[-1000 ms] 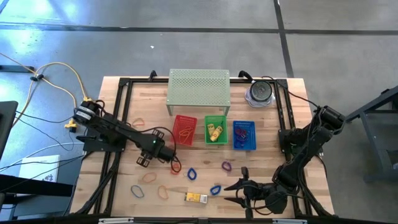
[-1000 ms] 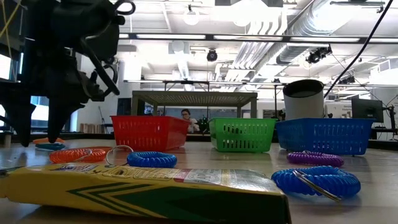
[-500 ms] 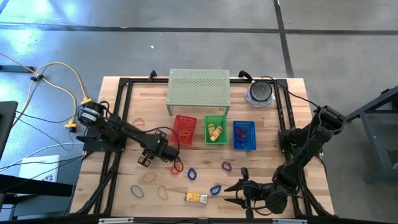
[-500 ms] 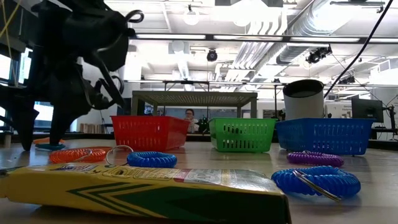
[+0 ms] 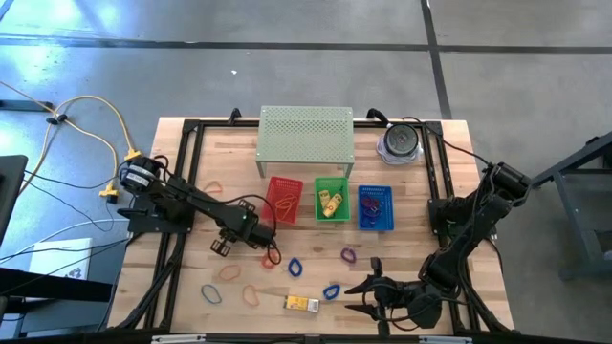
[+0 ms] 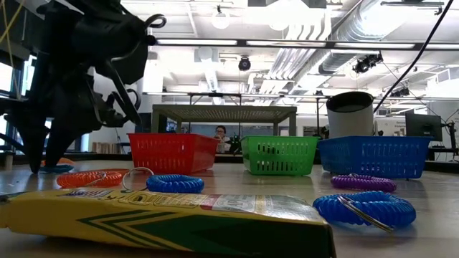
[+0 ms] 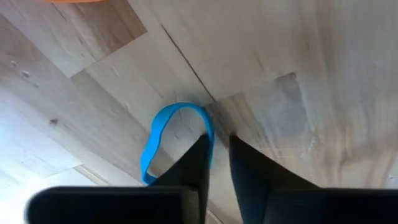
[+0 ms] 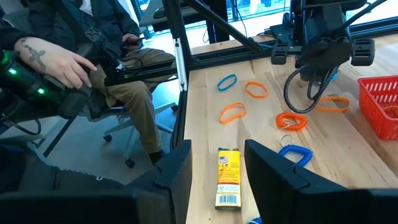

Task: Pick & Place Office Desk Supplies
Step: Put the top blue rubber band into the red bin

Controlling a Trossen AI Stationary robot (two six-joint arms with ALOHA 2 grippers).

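A wooden counter (image 5: 411, 205) is framed by black rails. Near its far edge a perforated riser (image 5: 305, 134) and a round container (image 5: 400, 142) are set. A red basket (image 5: 283, 200), green basket (image 5: 332, 199) and blue basket (image 5: 375, 207) are lined up mid-counter. Loose bands (image 5: 229, 272) are scattered across the near half, and a yellow box (image 5: 301, 303) is laid near the front edge.

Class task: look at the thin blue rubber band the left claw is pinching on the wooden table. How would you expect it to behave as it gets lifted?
The blue rubber band is a thin strip, so it is probably floppy and would sag. It looks very light. With the left claw nipping only one edge, it might slip free.
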